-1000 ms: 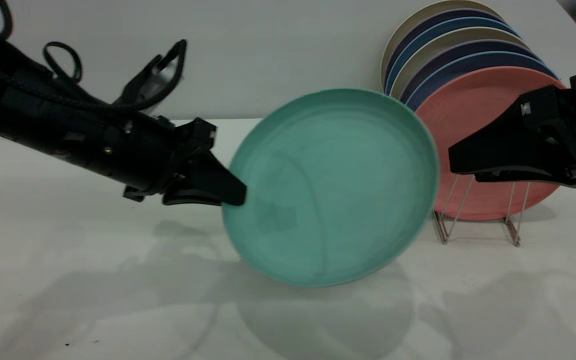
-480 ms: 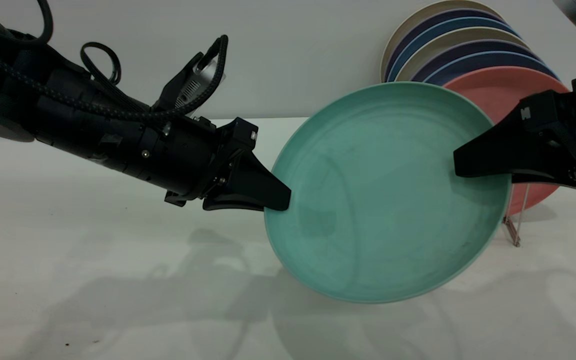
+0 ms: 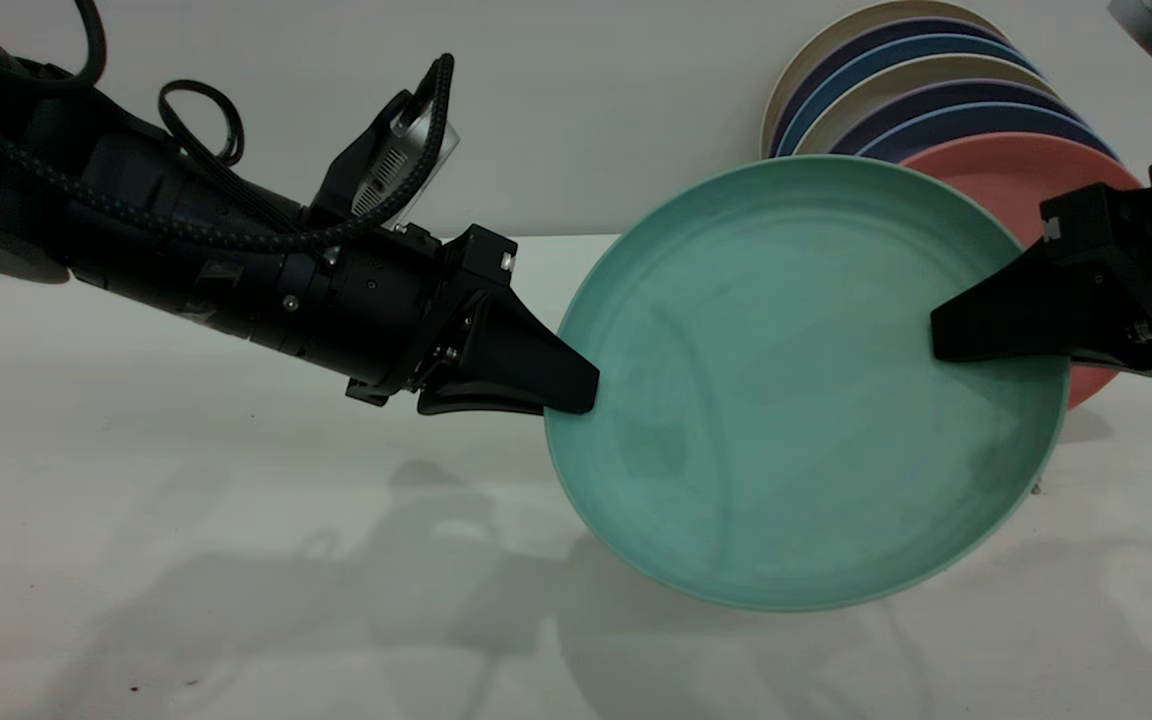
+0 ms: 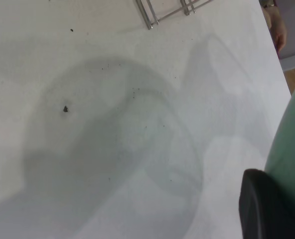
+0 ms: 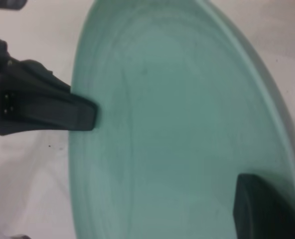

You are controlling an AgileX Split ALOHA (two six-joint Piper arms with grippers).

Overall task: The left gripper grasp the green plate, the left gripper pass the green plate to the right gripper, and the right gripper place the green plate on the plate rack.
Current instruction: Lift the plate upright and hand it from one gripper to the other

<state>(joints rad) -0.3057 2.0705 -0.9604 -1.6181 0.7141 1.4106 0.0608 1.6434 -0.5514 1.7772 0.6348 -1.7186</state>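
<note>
While my left black claw gripper (image 3: 586, 395) pinches one edge of the round teal-green matte plate (image 3: 796, 400) above the table, the right black claw (image 3: 941, 340) overlaps the opposite rim; can't tell if it's clamped. Plate hides the wire rack.

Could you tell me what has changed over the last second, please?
The left gripper carried the green plate rightward, until its far rim reached the right gripper, whose finger now overlaps that rim; whether it has clamped is unclear. The left gripper kept its grip. The racked plates and right gripper barely moved.
</note>
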